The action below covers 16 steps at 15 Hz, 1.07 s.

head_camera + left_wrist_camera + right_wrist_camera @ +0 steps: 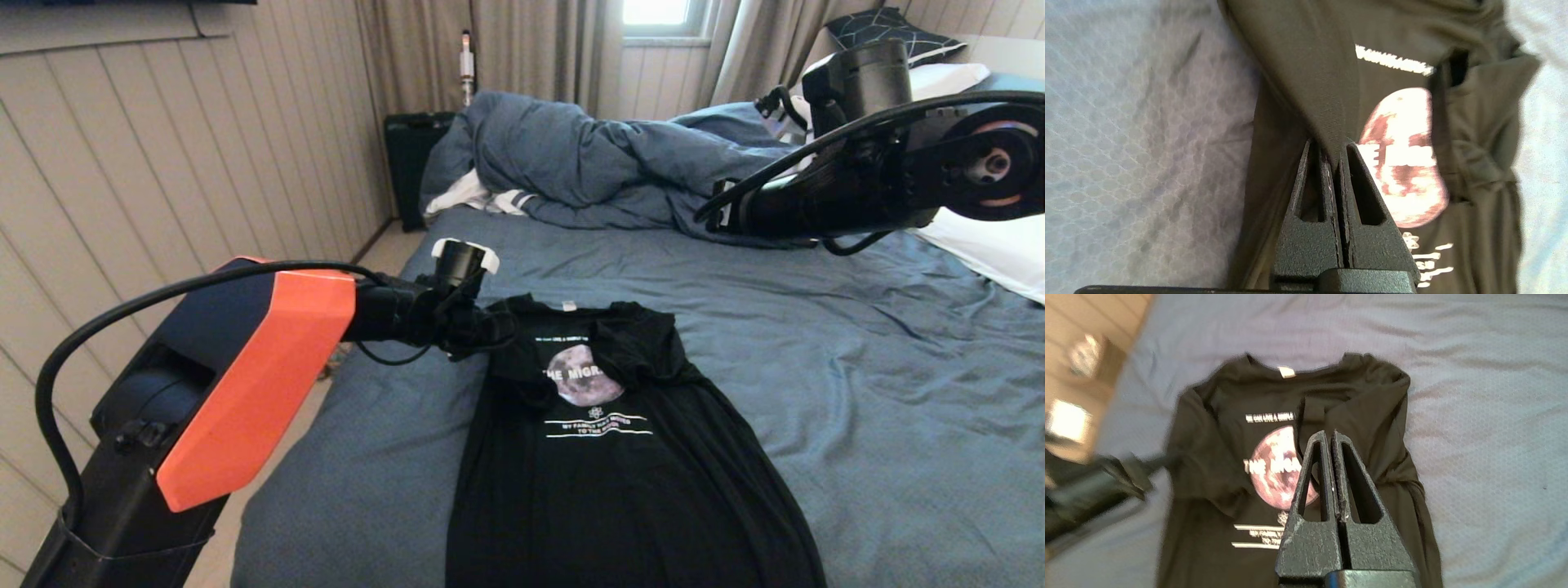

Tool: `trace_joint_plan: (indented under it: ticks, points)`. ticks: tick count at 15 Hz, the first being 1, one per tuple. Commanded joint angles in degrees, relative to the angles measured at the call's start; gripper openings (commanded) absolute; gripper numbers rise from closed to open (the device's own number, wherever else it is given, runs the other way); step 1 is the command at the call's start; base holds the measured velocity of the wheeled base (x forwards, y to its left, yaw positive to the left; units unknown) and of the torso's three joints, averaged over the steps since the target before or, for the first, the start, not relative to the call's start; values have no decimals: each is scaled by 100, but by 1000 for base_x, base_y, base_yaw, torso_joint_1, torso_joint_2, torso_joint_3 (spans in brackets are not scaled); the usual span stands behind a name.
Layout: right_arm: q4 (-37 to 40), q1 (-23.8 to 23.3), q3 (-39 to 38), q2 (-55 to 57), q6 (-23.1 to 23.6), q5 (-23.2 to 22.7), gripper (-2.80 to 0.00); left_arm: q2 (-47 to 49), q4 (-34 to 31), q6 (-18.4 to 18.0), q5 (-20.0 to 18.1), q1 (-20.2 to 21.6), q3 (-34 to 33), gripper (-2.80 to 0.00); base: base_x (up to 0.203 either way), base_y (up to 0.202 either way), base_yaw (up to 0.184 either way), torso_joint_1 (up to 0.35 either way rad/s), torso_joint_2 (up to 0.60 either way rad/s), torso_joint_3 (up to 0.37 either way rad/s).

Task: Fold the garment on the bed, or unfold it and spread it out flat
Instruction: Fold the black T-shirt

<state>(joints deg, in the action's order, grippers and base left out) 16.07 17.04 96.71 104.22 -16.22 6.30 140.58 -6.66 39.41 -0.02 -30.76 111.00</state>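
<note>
Black garment (620,482) lies print-up, both sleeves folded inward, on bed (898,392).

Daylight enters through a small window (655,12) at the far wall, blown out to white, and leaves the room evenly but softly lit. The white pillows (992,249) glare slightly. The black T-shirt (620,474) reads as a nearly detailless dark mass. Both wrist views look washed out and soft, with smeared print lettering (1392,60) and blurred edges.
</note>
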Motion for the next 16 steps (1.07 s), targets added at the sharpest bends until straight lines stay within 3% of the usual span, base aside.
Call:
trace_joint_plan:
  ticks: [1,7,16]
  points:
    - [2,19,-65,28,69,8,-280,-127,-11,23,2,-36,1,-280,0,0,0,0,0,0]
    - [2,36,-205,28,321,11,-280,167,24,-22,6,-39,1,-280,0,0,0,0,0,0]
    - [2,36,-240,29,339,11,-280,453,24,-109,11,219,-8,-280,0,0,0,0,0,0]
